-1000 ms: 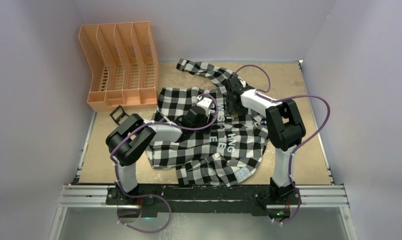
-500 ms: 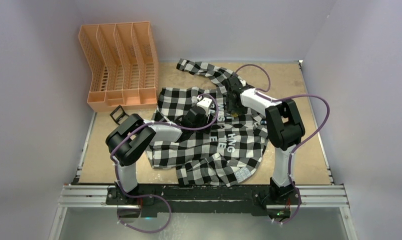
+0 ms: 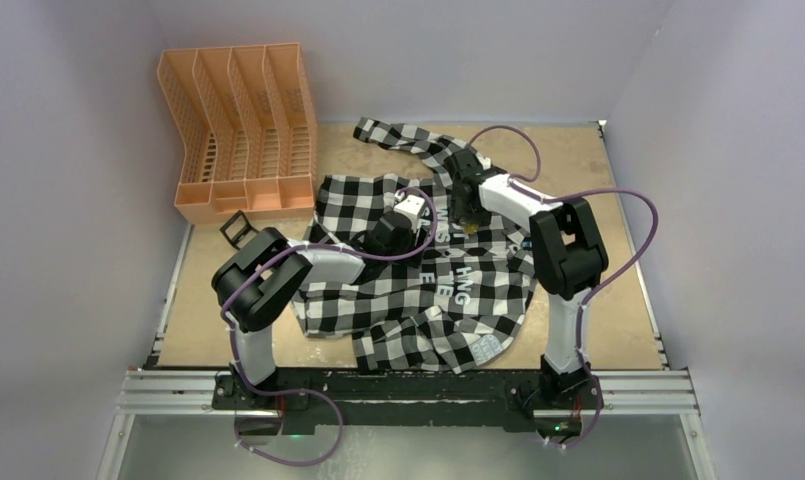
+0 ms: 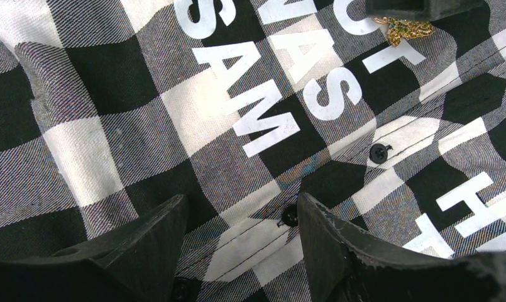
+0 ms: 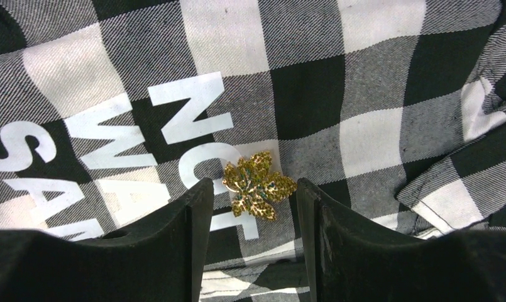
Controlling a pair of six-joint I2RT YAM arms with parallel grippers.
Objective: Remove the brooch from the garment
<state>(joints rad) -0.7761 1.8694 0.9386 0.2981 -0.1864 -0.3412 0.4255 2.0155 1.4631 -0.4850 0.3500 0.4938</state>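
The gold brooch point(image 5: 258, 185) sits pinned on the checked shirt point(image 5: 376, 75) by its white lettering point(image 5: 193, 113), framed between the spread fingers of the right gripper point(image 5: 251, 185), seemingly lined up for a pinch, while the left gripper point(image 4: 241, 200), also spread, hangs low over the buttons point(image 4: 380, 153), likely to steady the cloth.

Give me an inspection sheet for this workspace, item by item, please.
Surface: tan board tabletop under a rumpled black-and-white checked shirt.
Job's things: shirt laid out; gold flower-shaped brooch on its white lettering.
Clutter: orange plastic slotted file rack far left; small black frame beside it.
Grippers: left gripper open above the button placket; right gripper open, fingers either side of the brooch.
Cables: purple cables looping off both arms.
Surroundings: pale grey walls; metal rail at near edge.
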